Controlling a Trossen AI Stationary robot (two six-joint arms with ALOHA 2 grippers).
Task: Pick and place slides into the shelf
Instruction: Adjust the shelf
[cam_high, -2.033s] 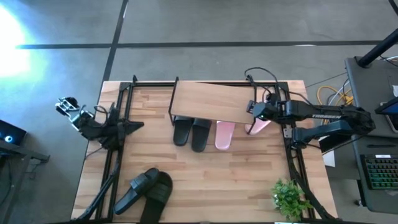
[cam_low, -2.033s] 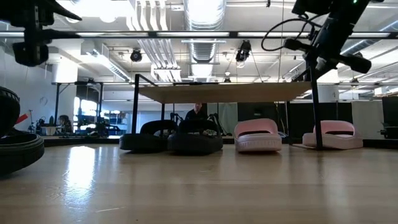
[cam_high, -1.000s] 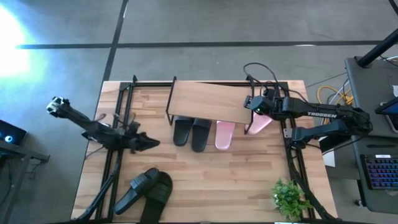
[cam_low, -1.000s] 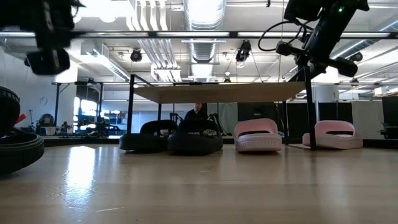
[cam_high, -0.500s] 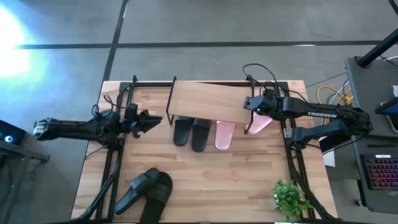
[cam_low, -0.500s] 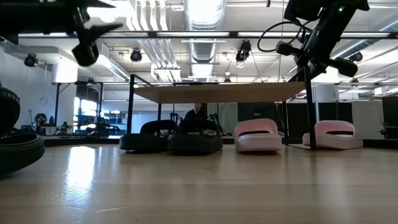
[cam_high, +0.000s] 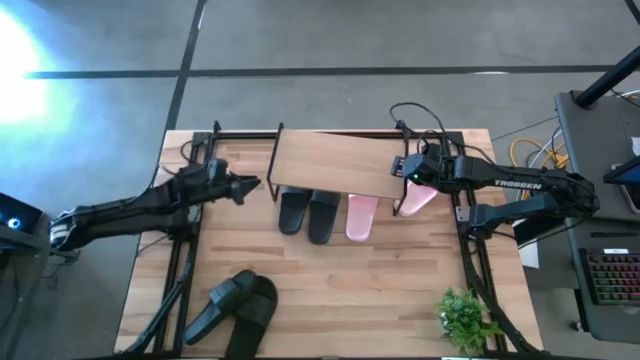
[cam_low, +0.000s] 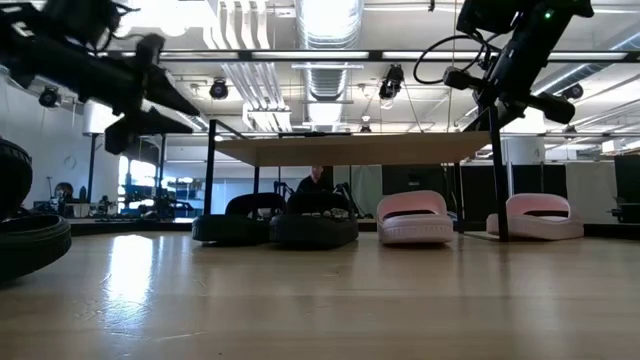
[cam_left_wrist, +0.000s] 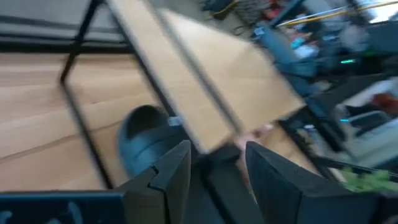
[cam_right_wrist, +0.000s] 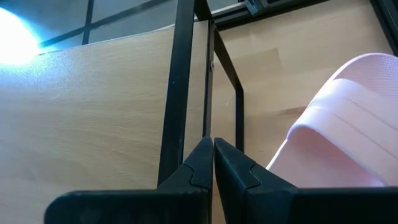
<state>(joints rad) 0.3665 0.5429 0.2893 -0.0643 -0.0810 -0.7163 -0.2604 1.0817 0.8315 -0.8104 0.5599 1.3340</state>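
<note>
The shelf stands on its wire legs at the table's far middle. Two black slides and one pink slide lie on the table under it, heels poking out toward the near side. A second pink slide lies on the table just outside the shelf's right legs. Two more black slides lie at the near left. My left gripper hovers open at the shelf's left end, touching nothing. My right gripper is shut at the shelf's right end. My right gripper has its shut fingertips against the black wire end frame at the shelf's right end, just under the top board. The fingers slant down from the table's right. The shelf stands on the table on its legs.
Black metal arm frames run along the table's left side and right side. A small potted plant stands at the near right corner. Bare wood lies between the shelf and the near edge. A person shows beyond the table.
My left arm has swung out from the table's left edge and stretched toward the shelf's left end, its gripper now close beside it. Before that, my right gripper moved a little toward the left and the shelf slid slightly left; both have stayed still since.
</note>
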